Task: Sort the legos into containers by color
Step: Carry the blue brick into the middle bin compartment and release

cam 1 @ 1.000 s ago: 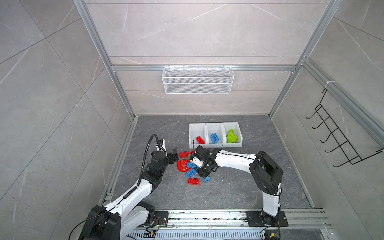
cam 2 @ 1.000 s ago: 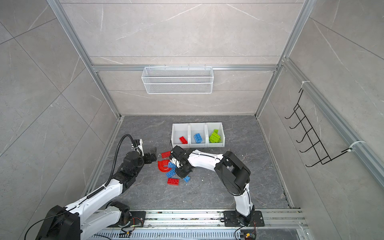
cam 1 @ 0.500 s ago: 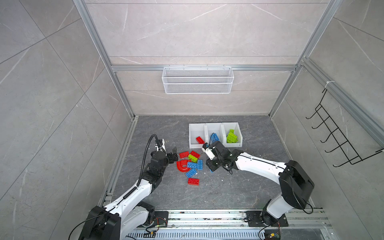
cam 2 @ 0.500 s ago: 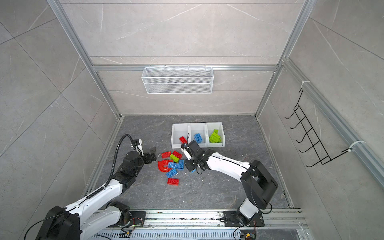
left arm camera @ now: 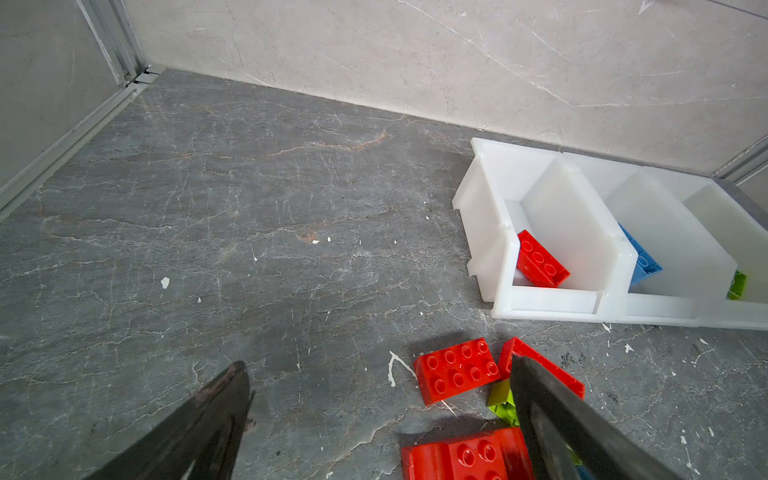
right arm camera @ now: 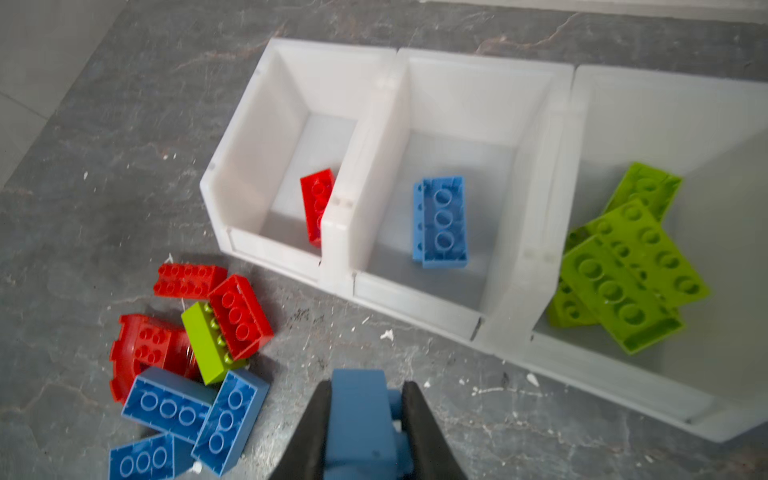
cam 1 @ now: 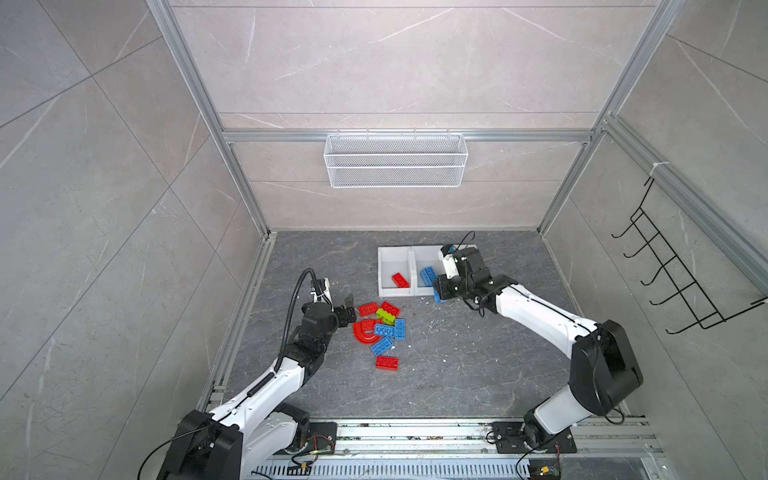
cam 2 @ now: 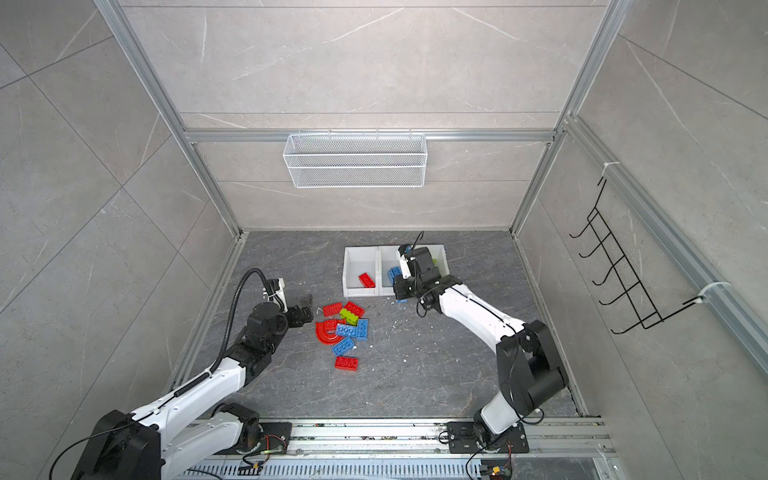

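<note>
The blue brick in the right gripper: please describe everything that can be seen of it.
The blue brick looks like smooth, hard plastic. The right gripper is shut on it, a black finger pressing each side; nothing else touches it. Studs show along its right side. It is held over the grey tabletop, close in front of the white bins.

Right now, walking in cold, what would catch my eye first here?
The bright jumble of red, blue and lime bricks on the grey floor. Behind it stand three joined white bins, one colour in each. The right gripper is shut on a blue brick in front of them, while the left gripper gapes open beside the pile.
</note>
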Controlling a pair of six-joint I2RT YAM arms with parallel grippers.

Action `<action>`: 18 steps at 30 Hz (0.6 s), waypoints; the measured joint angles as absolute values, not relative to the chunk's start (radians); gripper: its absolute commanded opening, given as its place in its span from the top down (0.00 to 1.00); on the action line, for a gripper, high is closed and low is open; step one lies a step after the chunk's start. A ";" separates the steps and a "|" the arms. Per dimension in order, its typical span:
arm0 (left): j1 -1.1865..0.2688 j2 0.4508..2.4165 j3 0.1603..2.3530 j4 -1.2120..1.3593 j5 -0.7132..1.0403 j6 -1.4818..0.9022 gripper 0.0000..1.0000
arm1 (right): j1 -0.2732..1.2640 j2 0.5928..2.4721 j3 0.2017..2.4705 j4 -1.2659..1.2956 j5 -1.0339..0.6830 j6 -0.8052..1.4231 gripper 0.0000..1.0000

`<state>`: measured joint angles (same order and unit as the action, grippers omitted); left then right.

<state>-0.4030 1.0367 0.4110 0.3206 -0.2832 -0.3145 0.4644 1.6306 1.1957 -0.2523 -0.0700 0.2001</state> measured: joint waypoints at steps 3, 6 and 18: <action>-0.403 1.041 0.411 0.321 -0.280 -0.314 0.00 | 0.421 1.716 1.282 -0.239 -0.072 0.203 0.94; -0.403 1.041 0.411 0.320 -0.281 -0.314 0.00 | 0.395 1.817 1.378 -0.242 -0.083 0.204 0.94; -0.402 1.041 0.411 0.321 -0.282 -0.315 0.00 | 0.385 2.088 1.633 -0.243 -0.134 0.246 0.44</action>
